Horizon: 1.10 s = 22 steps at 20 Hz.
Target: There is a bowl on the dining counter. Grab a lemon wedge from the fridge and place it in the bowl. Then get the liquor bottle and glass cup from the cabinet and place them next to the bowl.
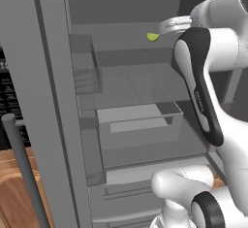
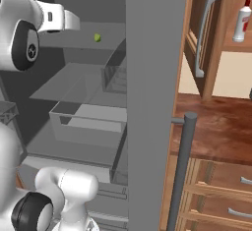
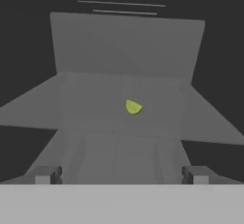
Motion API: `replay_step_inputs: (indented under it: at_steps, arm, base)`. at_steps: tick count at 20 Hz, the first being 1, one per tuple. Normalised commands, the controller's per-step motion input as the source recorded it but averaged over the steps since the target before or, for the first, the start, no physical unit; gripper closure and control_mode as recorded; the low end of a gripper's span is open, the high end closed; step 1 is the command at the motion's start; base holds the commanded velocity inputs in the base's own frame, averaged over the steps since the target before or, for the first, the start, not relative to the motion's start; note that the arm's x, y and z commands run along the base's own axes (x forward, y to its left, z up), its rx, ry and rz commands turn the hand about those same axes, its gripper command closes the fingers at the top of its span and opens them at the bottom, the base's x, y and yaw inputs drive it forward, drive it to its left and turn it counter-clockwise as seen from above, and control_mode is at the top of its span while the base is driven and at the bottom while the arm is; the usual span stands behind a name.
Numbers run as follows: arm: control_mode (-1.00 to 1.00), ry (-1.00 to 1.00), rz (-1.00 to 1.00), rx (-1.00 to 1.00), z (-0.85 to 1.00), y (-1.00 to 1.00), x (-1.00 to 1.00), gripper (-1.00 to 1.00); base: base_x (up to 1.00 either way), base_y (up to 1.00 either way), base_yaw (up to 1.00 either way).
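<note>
The fridge (image 1: pixel 53 101) stands open, and the lemon wedge (image 3: pixel 133 106) lies on its upper shelf, far ahead of the released, empty gripper (image 3: pixel 119 174). The liquor bottle (image 2: pixel 242 21) waits in the cabinet (image 2: pixel 231 53) at right. Only the fridge-opening step is finished.

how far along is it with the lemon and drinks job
Done: the fridge stands open. In hand: the open gripper points at the lemon wedge on an upper shelf, apart from it, holding nothing. Left: grab the wedge and bowl it, then fetch the bottle, on a wooden shelf beside the fridge, and the cup.
</note>
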Motion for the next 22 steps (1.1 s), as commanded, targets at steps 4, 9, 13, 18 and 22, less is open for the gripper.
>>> replay_step_inputs:
  at_steps: [4, 9, 13, 18, 22]
  arm:
    - [-1.00, 0.00, 0.00, 0.00, -0.10, -0.10, 0.55, -1.00]
    - [-1.00, 0.00, 0.00, 0.01, -0.05, -0.14, 0.50, -1.00]
    - [-1.00, 0.03, 0.00, 0.02, -0.03, -0.05, 0.44, -1.00]
    - [-1.00, 0.08, 0.01, 0.04, -0.09, -0.06, 0.47, -1.00]
    - [-1.00, 0.10, 0.06, 0.06, -0.12, -0.18, 0.47, -1.00]
  base:
    - [0.00, 0.00, 0.00]
    - [0.00, 0.00, 0.00]
    - [0.00, 0.00, 0.00]
    - [0.00, 0.00, 0.00]
    - [0.00, 0.00, 0.00]
